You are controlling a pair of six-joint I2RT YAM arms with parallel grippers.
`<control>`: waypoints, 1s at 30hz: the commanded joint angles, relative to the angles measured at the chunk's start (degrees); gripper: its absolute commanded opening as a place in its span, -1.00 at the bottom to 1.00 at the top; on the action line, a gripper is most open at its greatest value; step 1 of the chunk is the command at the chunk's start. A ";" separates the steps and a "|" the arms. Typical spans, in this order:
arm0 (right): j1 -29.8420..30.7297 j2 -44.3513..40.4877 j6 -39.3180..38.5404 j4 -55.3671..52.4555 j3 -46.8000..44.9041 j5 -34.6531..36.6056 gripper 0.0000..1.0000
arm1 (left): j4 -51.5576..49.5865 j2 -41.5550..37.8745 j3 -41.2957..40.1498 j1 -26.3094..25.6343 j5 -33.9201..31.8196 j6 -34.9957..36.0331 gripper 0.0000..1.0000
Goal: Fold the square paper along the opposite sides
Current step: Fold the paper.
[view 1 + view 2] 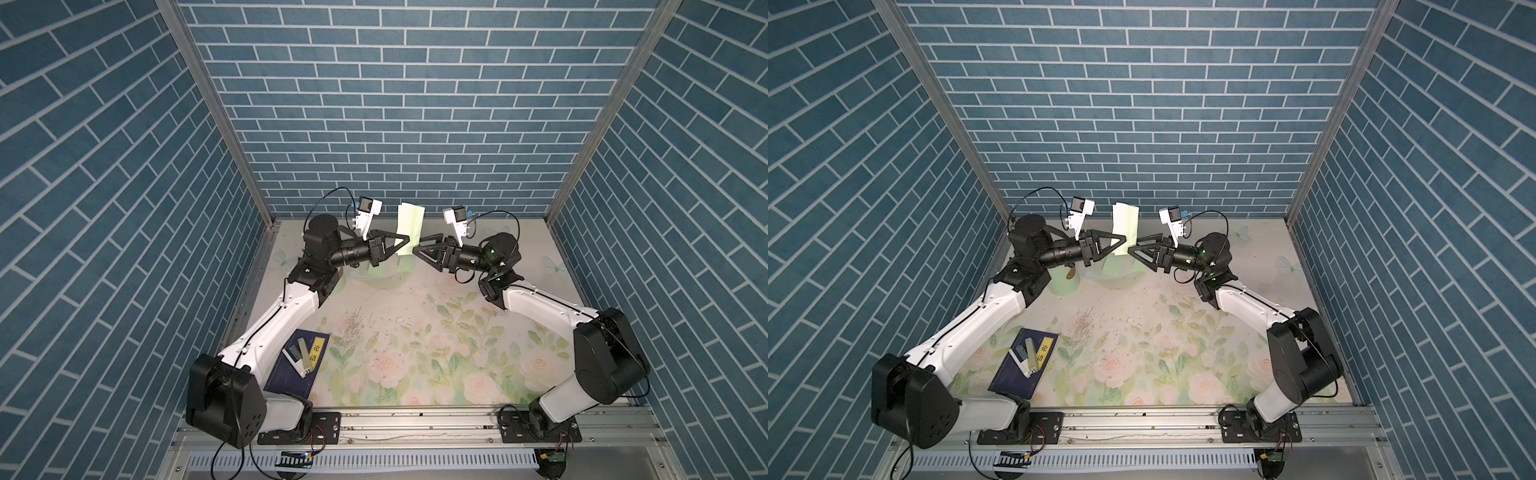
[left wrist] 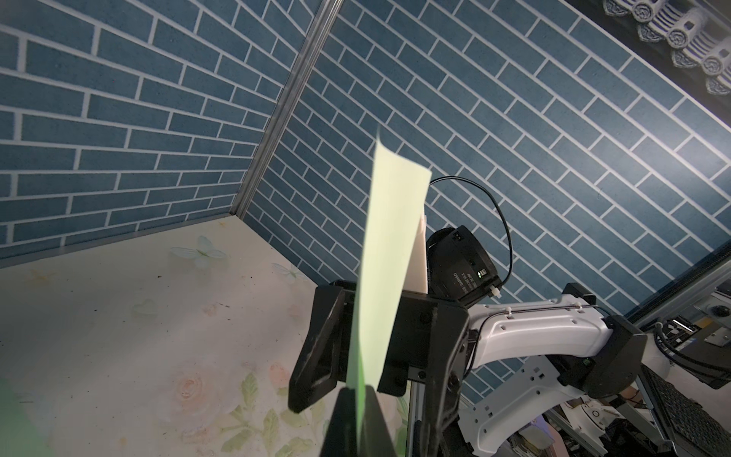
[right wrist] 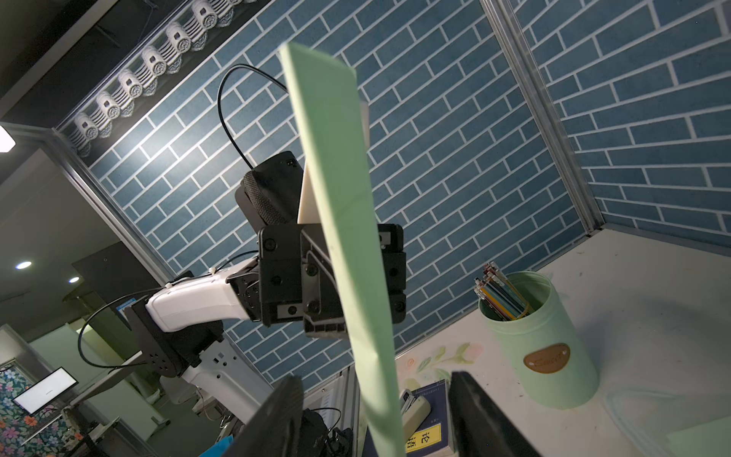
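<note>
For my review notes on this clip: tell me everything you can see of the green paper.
The paper is pale green, thin and matte, and already looks folded into a narrow strip, a whiter face showing along one edge in the wrist views. It stands nearly upright in the air above the far part of the table, not touching it. The left pincer is shut on its lower end. The right pincer has its jaws apart on either side of the strip and does not seem to grip it.

table (image 1: pixel 415 307) — floral top | on it — book (image 1: pixel 291 370), green pencil cup (image 3: pixel 542 348)
</note>
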 commanded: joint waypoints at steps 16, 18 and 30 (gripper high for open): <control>0.84 3.15 1.07 2.71 5.18 0.90 0.05 | -1.03 -1.67 -0.32 0.23 -0.04 1.46 -1.00; 0.84 3.40 1.73 3.42 5.29 0.65 -0.03 | -1.67 -1.76 -0.31 0.23 -0.27 1.80 -1.00; 0.38 2.05 2.08 3.04 3.89 0.69 -0.83 | -4.43 -2.61 -0.05 0.23 -0.93 3.70 -1.00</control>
